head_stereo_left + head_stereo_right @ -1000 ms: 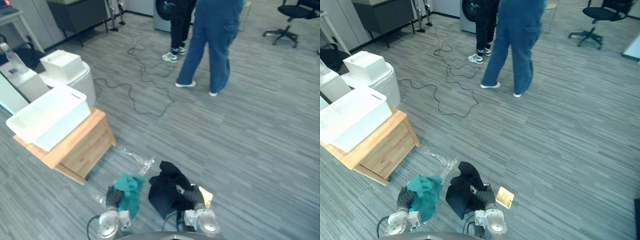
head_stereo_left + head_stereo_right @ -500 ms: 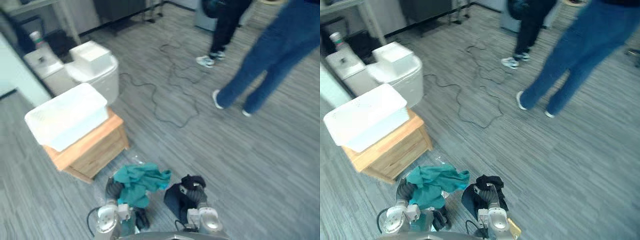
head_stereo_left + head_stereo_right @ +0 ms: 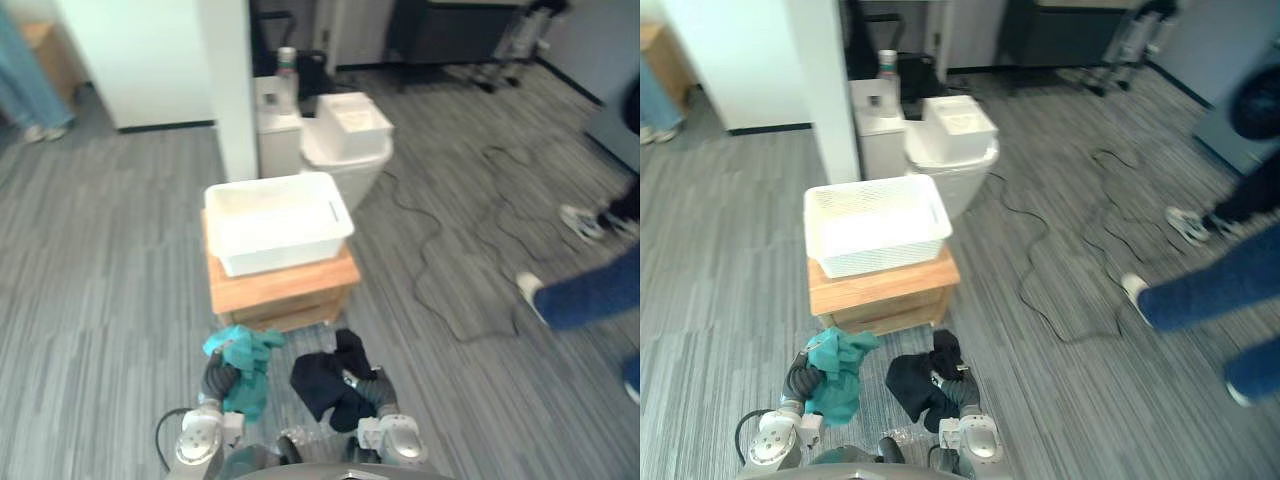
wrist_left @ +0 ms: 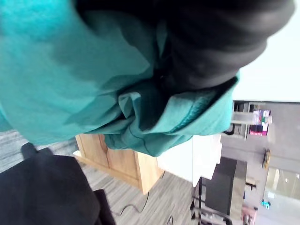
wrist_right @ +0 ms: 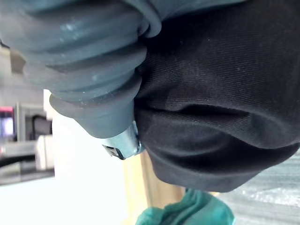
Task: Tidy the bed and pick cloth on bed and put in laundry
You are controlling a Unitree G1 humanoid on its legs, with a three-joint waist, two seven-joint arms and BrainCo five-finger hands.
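My left hand (image 3: 213,379) is shut on a bunched teal cloth (image 3: 243,362) that hangs from it above the floor; the left wrist view shows the teal cloth (image 4: 70,84) draped close over the hand. My right hand (image 3: 371,386) is shut on a black cloth (image 3: 318,380), and the black cloth (image 5: 211,117) is wrapped against its ribbed cover (image 5: 79,56). The two cloths hang side by side, low in the eye views. Just beyond them a white laundry basket (image 3: 285,245) stands on a low wooden stand (image 3: 285,288).
Behind the stand are a white round bin with a box on top (image 3: 348,140) and a white pillar (image 3: 225,90). A black cable (image 3: 430,270) snakes over the grey floor to the right. A person's legs (image 3: 590,290) are at the right edge, and another person's legs (image 3: 20,90) at the far left.
The whole view has swung left, so the basket and stand are now straight ahead and the people sit at the edges. Both cloths stay in my hands.
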